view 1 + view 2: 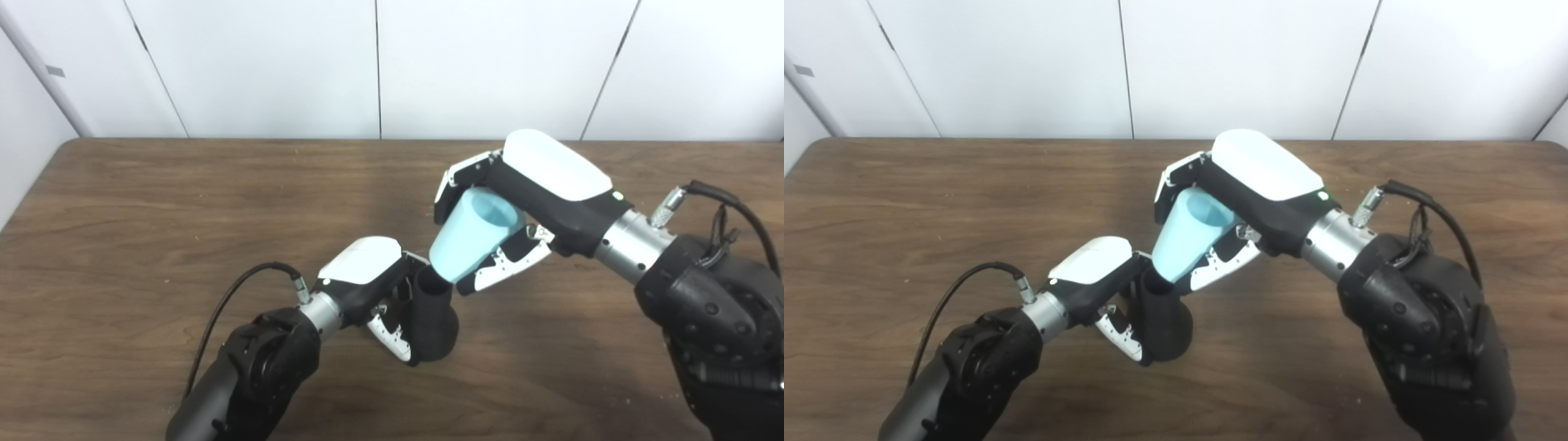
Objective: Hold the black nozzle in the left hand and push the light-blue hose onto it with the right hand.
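Left hand (381, 288): fingers wrapped around upright black nozzle (433, 318) on table (153, 214).
Right hand (520, 202): fingers clamped on tilted light-blue hose (471, 236), narrow end touching nozzle mouth.

A brown wooden table (153, 233) fills most of the view, its grain running from side to side in darker and lighter streaks. Its far edge is straight and its far left corner (64, 144) is rounded. A few pale specks (625, 401) lie on the top near the front right. Behind the table stands a white wall (275, 61) made of flat panels, parted by thin dark seams (376, 67), some upright and some slanting. A small grey mark (55, 71) sits high on the leftmost panel.
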